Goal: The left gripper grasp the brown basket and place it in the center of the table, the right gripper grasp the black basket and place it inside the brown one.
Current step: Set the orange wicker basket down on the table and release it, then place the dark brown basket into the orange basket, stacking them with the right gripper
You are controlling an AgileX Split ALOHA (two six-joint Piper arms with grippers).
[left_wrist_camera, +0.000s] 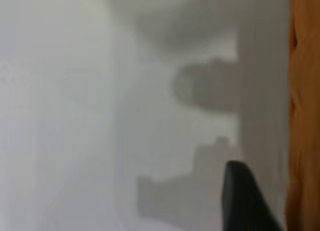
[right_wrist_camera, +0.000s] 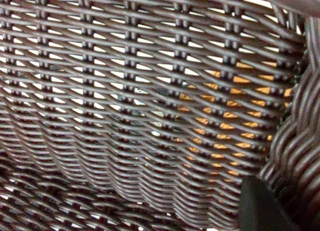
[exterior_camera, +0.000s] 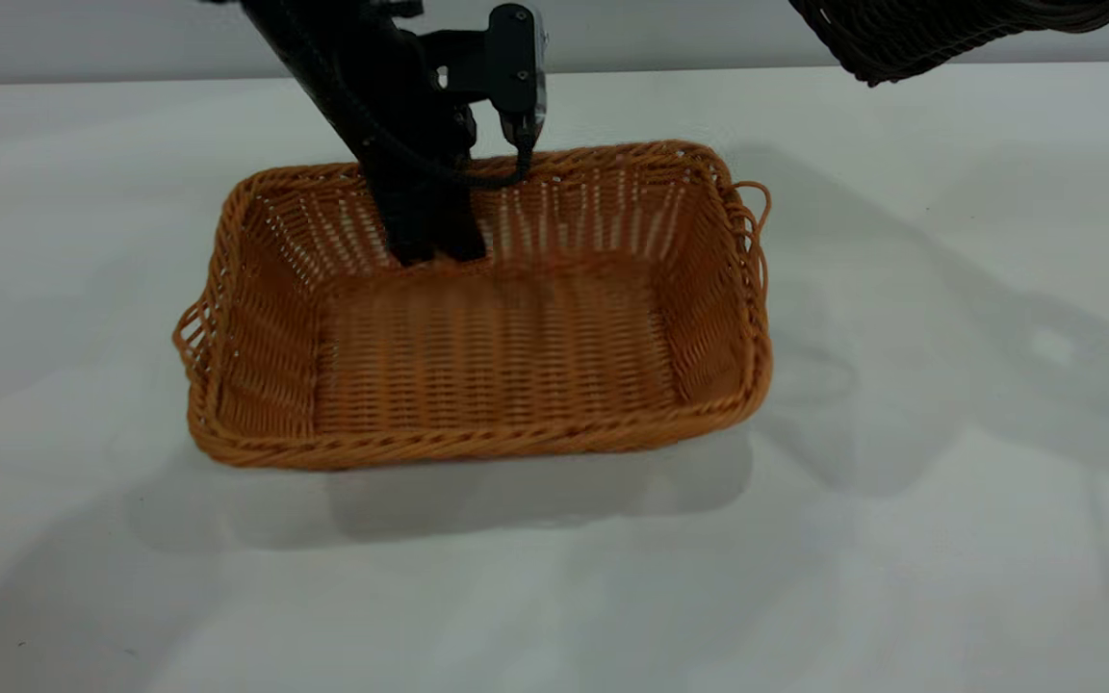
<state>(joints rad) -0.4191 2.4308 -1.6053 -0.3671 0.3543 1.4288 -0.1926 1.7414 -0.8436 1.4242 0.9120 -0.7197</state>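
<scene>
Sitting on the table (exterior_camera: 901, 577) near its middle, brown basket (exterior_camera: 477, 327), with bare tabletop lying open on every side of it. Reaching down at the far long wall of it, left gripper (exterior_camera: 434, 245), fingers dropping inside against that wall; not pinching the rim but parted, tips low inside the basket. Hanging in the air well off to the right of that gripper, up at the frame's corner, black basket (exterior_camera: 911, 38), mostly cut off by the edge. Not showing at all in the exterior view, right gripper (right_wrist_camera: 262, 208); only one dark fingertip appearing in its own wrist view, pressing close to the black weave (right_wrist_camera: 125, 91), grip unreadable, orange glinting through the gaps. Showing in the left wrist view only one finger (left_wrist_camera: 247, 201), blurred tabletop and a strip of brown rim (left_wrist_camera: 305, 116).
</scene>
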